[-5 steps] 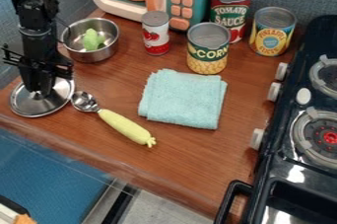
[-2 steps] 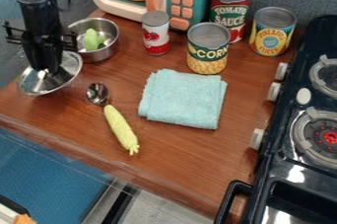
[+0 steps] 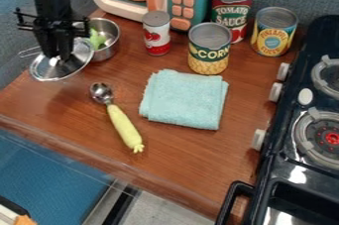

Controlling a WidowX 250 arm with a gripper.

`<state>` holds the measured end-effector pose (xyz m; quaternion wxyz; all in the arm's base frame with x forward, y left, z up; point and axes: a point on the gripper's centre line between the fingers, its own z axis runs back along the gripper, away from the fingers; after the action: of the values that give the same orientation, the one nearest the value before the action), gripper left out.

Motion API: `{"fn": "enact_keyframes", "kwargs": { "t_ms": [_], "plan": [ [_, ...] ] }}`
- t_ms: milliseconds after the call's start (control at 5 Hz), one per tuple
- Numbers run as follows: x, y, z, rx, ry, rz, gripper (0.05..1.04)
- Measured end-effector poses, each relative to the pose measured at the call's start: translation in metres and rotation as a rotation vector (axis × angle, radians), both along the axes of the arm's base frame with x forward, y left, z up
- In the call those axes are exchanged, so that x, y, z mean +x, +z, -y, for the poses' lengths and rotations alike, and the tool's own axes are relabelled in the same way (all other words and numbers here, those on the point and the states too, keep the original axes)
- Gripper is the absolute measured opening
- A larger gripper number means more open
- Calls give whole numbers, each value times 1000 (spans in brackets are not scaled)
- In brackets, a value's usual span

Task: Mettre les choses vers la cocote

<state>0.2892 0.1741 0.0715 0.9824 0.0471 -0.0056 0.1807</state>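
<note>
At ten o'clock, we are seeing the claw [image 3: 59, 58] gripping the metal lid [image 3: 49, 69] at its middle, holding it tilted above the bench [image 3: 59, 110]. The metal pot [image 3: 111, 31] is sitting at eleven o'clock, near the lid, and is holding a green thing [image 3: 96, 39]. At eight, we are finding a scoop [image 3: 123, 126] lying, its yellow handle pointing towards six.

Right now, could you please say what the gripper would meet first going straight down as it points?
Held in the gripper, the lid would probably meet the counter first; its edge might catch the pot, as depth is unclear there.
</note>
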Motion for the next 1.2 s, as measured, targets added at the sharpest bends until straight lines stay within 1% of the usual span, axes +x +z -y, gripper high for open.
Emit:
{"fn": "enact_keyframes", "kwargs": {
  "t_ms": [200, 400, 600, 800, 1000, 1200],
  "plan": [
    [14, 9, 9, -1, -13, 21, 262],
    [26, 4, 15, -7, -12, 12, 262],
    [44, -9, 13, 14, 6, 0, 262],
    [56, -21, 5, 45, 33, -11, 262],
    [69, -23, -4, 65, 50, -2, 262],
    [76, -21, -6, 56, 60, 0, 262]
  ]
}}
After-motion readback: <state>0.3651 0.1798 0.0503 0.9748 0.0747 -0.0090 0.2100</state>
